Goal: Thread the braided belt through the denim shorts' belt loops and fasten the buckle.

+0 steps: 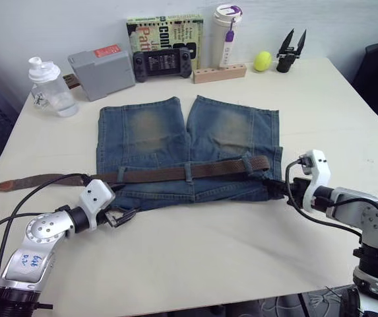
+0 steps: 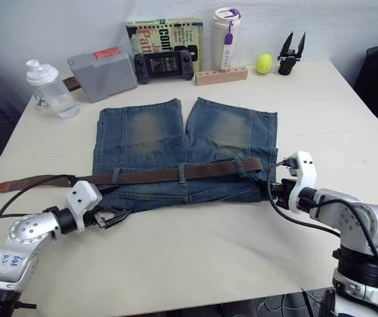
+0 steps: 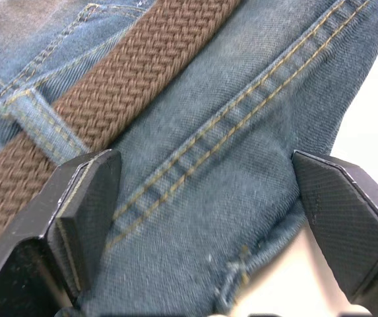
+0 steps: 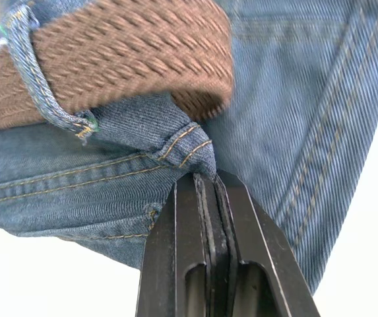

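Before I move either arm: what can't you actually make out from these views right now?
- The buckle: not discernible; in the head views the braided belt ends near the right gripper, where it folds back under itself.
- How much denim shorts fabric the shut right fingers pinch: hidden between them, right wrist view.
- Whether the open left gripper touches the denim: unclear.
- Belt loops beyond the three that show in the head views: can't tell.

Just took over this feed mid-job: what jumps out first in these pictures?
The faded blue denim shorts lie flat mid-table, waistband toward the robot, with the dark brown braided belt run through the blue denim belt loops and its smooth tip trailing off to the robot's left. The right hand is shut on a fold of denim at the shorts' right waistband corner. The left hand is open over the left corner.
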You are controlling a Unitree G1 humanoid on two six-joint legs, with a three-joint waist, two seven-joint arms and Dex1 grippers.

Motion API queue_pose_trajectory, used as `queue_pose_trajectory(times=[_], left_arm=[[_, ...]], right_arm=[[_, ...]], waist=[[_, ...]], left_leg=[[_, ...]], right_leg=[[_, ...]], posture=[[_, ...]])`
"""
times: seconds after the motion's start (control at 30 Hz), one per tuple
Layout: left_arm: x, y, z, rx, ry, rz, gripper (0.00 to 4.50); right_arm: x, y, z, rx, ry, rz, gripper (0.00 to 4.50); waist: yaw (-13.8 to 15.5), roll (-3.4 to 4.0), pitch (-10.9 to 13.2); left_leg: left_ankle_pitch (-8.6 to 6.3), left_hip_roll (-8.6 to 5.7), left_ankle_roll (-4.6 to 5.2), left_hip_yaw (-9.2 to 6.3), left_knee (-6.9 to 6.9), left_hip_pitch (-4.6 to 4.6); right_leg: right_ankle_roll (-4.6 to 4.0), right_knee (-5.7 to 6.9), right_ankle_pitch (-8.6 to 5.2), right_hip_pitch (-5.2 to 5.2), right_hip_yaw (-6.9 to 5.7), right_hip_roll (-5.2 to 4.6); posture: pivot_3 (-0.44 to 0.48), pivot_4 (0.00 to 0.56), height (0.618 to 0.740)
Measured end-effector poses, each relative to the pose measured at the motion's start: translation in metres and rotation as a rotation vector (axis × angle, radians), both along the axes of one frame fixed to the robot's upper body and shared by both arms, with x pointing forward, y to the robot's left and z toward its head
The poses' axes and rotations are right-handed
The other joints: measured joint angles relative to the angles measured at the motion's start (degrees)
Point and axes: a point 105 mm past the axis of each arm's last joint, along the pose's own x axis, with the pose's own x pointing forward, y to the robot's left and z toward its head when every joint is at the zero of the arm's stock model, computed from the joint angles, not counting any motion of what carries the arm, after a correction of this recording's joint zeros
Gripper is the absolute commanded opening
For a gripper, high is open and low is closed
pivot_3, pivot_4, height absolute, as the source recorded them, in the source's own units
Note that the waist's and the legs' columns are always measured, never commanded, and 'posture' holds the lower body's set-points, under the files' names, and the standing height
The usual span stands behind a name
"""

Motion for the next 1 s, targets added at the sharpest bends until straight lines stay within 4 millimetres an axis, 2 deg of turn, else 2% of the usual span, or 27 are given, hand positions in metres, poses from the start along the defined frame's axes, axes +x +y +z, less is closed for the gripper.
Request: queue_pose_trajectory(times=[0.23,0.43,0.5,0.63,0.7,0.73,0.8,0.87,1.0], left_arm=[[-0.001,0.001,-0.002,0.013,0.005,-0.001,4.5],[-0.001,0.001,-0.001,0.009,0.0,-0.007,4.5],[-0.002,0.004,0.003,-0.021,0.002,-0.008,4.5],[-0.008,0.014,0.013,-0.103,0.056,-0.013,4.5],[-0.014,0.016,0.023,-0.156,0.096,-0.05,4.5],[-0.017,0.017,0.03,-0.187,0.107,-0.069,4.5],[-0.021,0.019,0.045,-0.255,0.122,-0.105,4.5],[-0.021,0.02,0.059,-0.296,0.127,-0.147,4.5],[0.005,0.033,0.081,-0.391,0.087,-0.131,4.5]], right_arm=[[-0.006,0.003,-0.012,0.069,0.02,-0.138,0.09],[-0.008,0.006,-0.009,0.038,-0.011,-0.147,0.09],[-0.009,0.007,-0.002,0.026,-0.036,-0.099,0.69],[-0.012,-0.009,0.027,-0.045,-0.12,-0.037,2.1],[-0.017,-0.012,0.045,-0.076,-0.167,0.051,3.03],[-0.02,-0.014,0.055,-0.09,-0.191,0.096,3.64],[-0.021,-0.013,0.076,-0.107,-0.248,0.18,4.45],[-0.014,-0.01,0.088,-0.107,-0.283,0.243,4.48],[0.018,0.011,0.091,-0.095,-0.282,0.343,4.48]], waist=[[0.2,0.13,-0.4],[0.0,0.14,-0.4],[-0.3,0.14,-0.4],[-0.4,0.03,-0.4],[-0.4,-0.02,-0.3],[-0.4,-0.06,-0.3],[-0.4,-0.13,-0.2],[-0.5,-0.18,-0.2],[-0.6,-0.22,-0.2]], left_leg=[[0.0,-0.01,0.01,0.0,-0.04,0.07],[0.0,-0.03,0.01,0.0,-0.05,0.05],[0.0,-0.03,0.01,0.0,-0.07,-0.02],[0.01,-0.01,0.01,0.0,-0.04,-0.19],[0.01,-0.01,0.01,0.01,-0.04,-0.28],[0.01,-0.01,0.01,0.0,-0.01,-0.32],[0.01,0.0,0.02,-0.01,0.02,-0.32],[0.02,0.0,0.01,0.01,0.02,-0.28],[0.06,-0.02,-0.02,0.08,0.01,-0.26]], right_leg=[[0.0,0.03,0.0,0.03,0.05,-0.01],[0.0,0.03,0.0,0.01,0.04,0.0],[0.0,0.01,0.0,-0.1,0.08,0.01],[0.0,-0.01,0.0,-0.23,0.01,0.04],[0.0,-0.04,0.0,-0.31,0.02,0.04],[0.0,-0.03,0.0,-0.35,0.02,0.04],[0.0,-0.03,0.0,-0.32,0.01,0.04],[0.0,-0.04,0.0,-0.29,0.02,0.05],[0.0,0.0,0.0,-0.32,0.02,0.08]], posture=[[0.0,0.15,0.726],[0.0,0.15,0.726],[0.0,0.15,0.726],[0.0,0.15,0.726],[0.0,0.15,0.726],[0.0,0.15,0.726],[0.0,0.15,0.726],[0.0,0.15,0.726],[0.0,0.15,0.726]])
